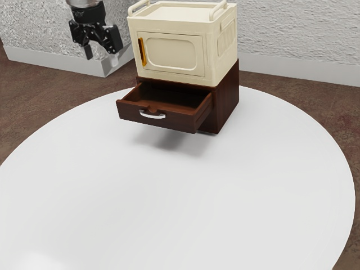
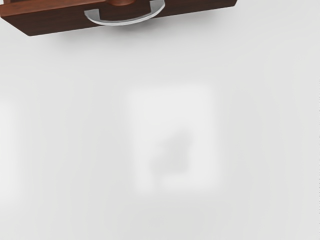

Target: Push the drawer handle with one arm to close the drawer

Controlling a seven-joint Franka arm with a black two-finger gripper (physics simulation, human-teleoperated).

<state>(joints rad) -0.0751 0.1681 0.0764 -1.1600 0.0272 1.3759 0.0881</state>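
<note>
In the exterior view, the gripper (image 1: 101,55) is hovering upper left, jaws released; the drawer (image 1: 181,120) is standing open, upper centre.

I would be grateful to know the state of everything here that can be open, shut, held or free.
Gripper: open, holding nothing.
Drawer: open, sticking out of the brown cabinet.
Drawer handle: free, the gripper well away from it.
Door of the cream box: shut.

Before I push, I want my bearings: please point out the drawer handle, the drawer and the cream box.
Drawer handle (image 2: 125,22): wrist view, middle of its curved bar.
Drawer (image 1: 181,122): exterior view, front panel.
Cream box (image 1: 174,53): exterior view, door panel.
</note>
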